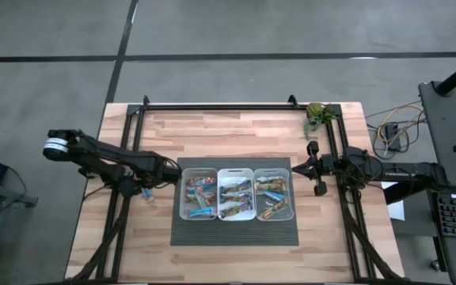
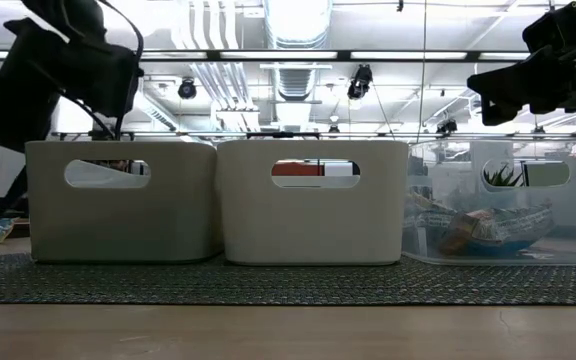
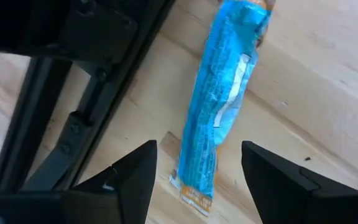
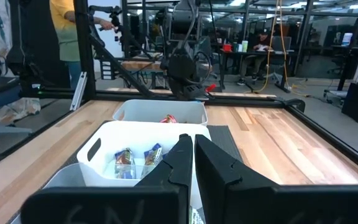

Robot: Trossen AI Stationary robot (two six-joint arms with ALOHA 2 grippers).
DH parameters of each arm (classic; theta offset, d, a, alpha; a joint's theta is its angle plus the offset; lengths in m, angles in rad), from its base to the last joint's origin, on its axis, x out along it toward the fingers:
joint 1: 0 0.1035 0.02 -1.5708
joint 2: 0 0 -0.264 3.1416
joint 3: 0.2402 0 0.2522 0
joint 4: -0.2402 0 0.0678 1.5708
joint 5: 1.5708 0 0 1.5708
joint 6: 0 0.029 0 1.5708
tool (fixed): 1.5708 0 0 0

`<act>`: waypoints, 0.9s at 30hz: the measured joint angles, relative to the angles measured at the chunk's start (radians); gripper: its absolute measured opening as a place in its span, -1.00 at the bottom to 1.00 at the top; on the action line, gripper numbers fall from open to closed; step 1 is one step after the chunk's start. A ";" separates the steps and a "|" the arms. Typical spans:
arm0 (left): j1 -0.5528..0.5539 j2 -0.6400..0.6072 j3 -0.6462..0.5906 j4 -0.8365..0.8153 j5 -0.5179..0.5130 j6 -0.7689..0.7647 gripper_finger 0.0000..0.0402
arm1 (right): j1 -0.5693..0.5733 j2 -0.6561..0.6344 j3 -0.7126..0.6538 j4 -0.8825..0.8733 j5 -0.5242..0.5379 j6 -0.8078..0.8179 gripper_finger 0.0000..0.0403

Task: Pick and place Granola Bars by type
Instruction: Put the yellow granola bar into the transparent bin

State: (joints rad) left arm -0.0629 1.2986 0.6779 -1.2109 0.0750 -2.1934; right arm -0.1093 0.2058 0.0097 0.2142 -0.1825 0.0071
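While spread: left gripper (image 3: 197, 171) straddles the blue bar (image 3: 219, 106); lower squarely, pinch mid-length.
Right gripper (image 4: 193, 152): pressed together, waiting.

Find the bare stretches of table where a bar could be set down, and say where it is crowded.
Free: the wooden table between the back rail and the three bins, and the front strip below the dark mat. Crowded: the bins, full of granola bars; the left side, where the open left gripper hangs over a blue bar; the shut right gripper beside the right bin.
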 joint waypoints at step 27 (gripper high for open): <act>-0.007 0.096 -0.061 0.111 -0.040 0.028 0.07 | 0.000 0.000 0.000 0.000 0.000 0.000 -0.96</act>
State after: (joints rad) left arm -0.0700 1.3951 0.6167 -1.1000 0.0349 -2.1651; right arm -0.1094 0.2057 0.0093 0.2145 -0.1825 0.0071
